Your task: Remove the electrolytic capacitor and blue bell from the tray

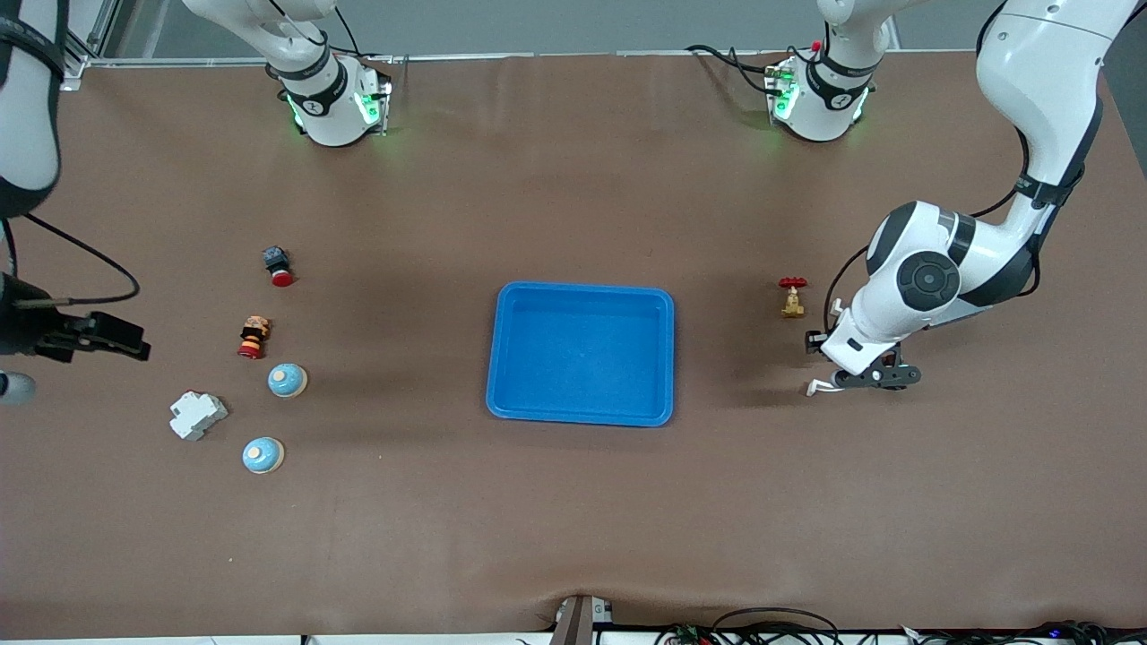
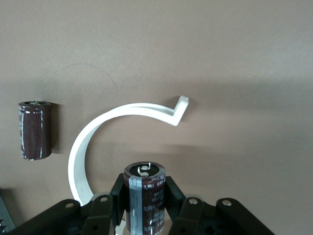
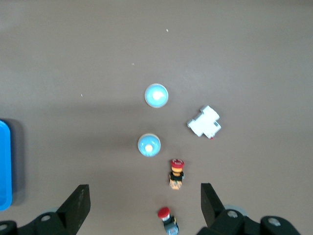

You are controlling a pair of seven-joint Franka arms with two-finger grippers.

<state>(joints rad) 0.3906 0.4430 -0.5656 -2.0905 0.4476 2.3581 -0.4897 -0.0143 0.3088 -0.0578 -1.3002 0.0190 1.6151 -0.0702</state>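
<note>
White jointed arms with black bands, black cables, green-lit bases, black claws.

Small pale print ran beside the grey stripe of the capacitor (image 2: 145, 196) seen in the left wrist view, but the characters were too small and blurred to be read with any certainty. A second capacitor (image 2: 35, 130) lying on the table carried a pale stripe along one edge with no legible marking. A round dark cap showed on the left arm's wrist joint in the front view, with no readable marking. No other text, brand, number or sign could be made out.
</note>
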